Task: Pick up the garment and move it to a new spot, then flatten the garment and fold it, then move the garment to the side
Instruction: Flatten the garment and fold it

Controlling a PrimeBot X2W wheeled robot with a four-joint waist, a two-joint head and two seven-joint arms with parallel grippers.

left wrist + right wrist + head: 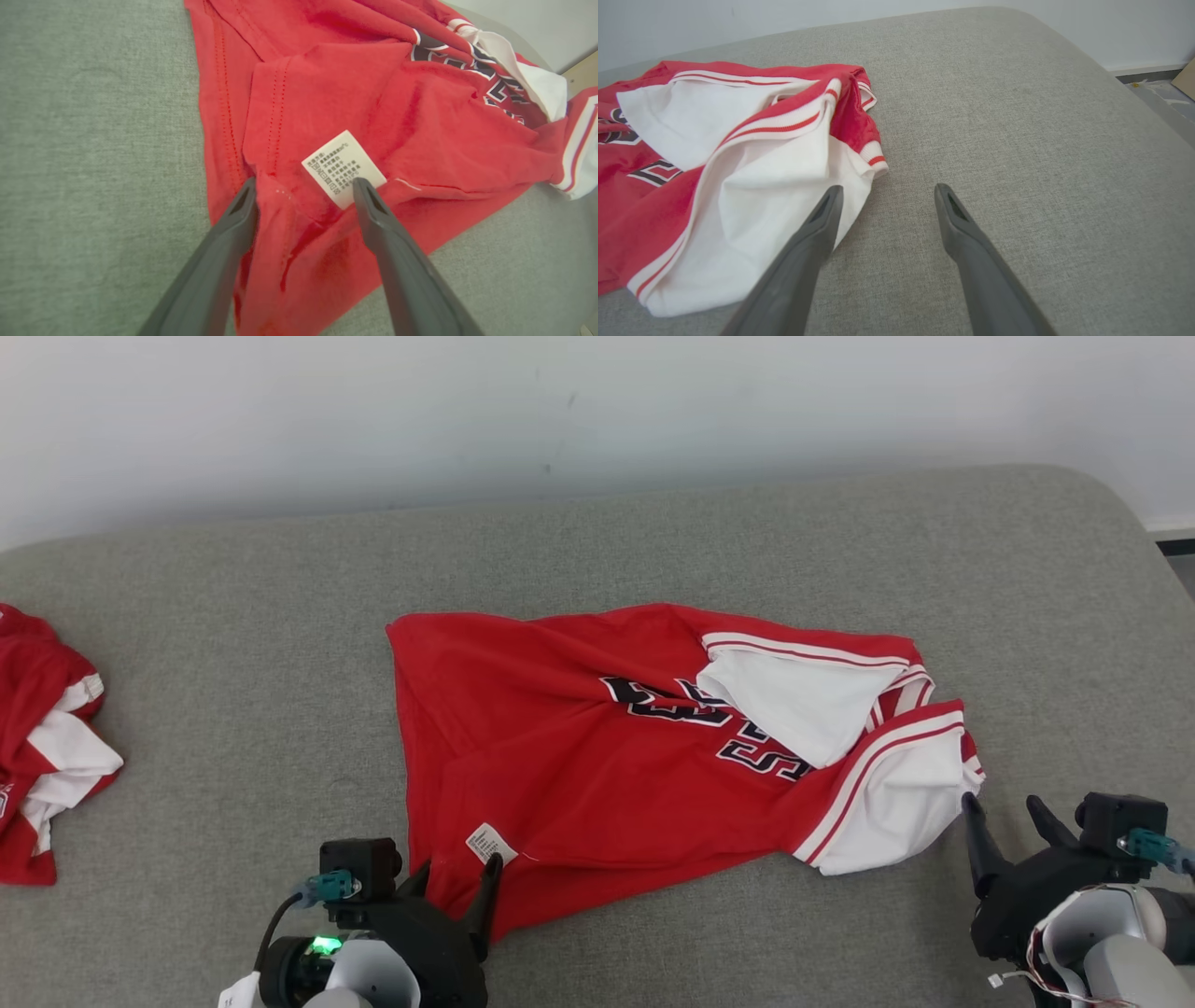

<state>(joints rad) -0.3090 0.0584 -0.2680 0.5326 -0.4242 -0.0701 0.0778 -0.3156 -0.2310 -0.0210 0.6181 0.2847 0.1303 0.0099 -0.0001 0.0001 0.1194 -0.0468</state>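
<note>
Dark fingers (219, 252) spread wide, nothing held.
At the care label (343, 165) the left gripper (304, 184) straddles the hem of the red jersey (560, 737) on the grey pad (653, 541); the right gripper (888, 188) sits just beside its white end. A fold (803, 709) half hides the black lettering (667, 707); another red garment (37, 728) is cut off at far left.

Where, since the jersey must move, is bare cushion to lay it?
Bare: the cushion strip between jersey and wall, and the gap between jersey and the crumpled red garment at left. Crowded: the near edge, by the left tool and right tool.
</note>
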